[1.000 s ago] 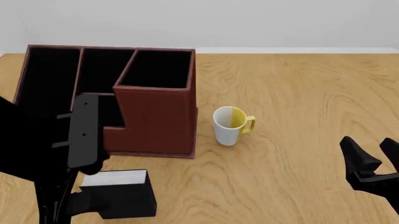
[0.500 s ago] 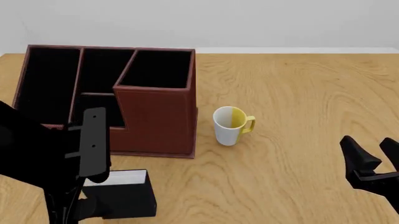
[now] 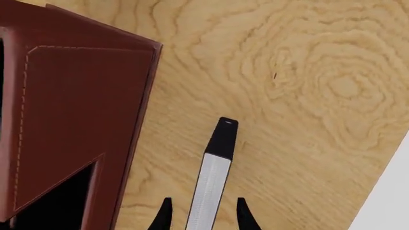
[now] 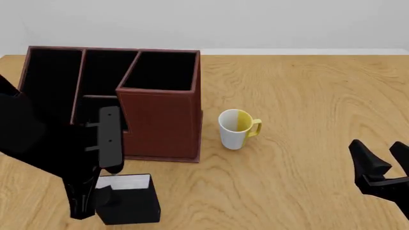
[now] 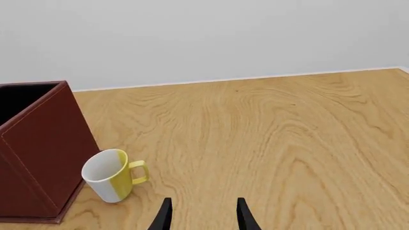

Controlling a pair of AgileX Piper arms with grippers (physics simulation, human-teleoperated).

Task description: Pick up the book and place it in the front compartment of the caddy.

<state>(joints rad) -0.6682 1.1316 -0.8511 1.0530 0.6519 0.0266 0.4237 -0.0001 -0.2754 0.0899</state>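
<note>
On wooden table (image 4: 307,96), left gripper (image 3: 201,215) straddles the upright book (image 3: 211,187), fingers apart, not clamped.

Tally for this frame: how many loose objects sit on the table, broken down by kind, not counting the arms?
Book: 1
Caddy: 1
Mug: 1
Total: 3
</note>
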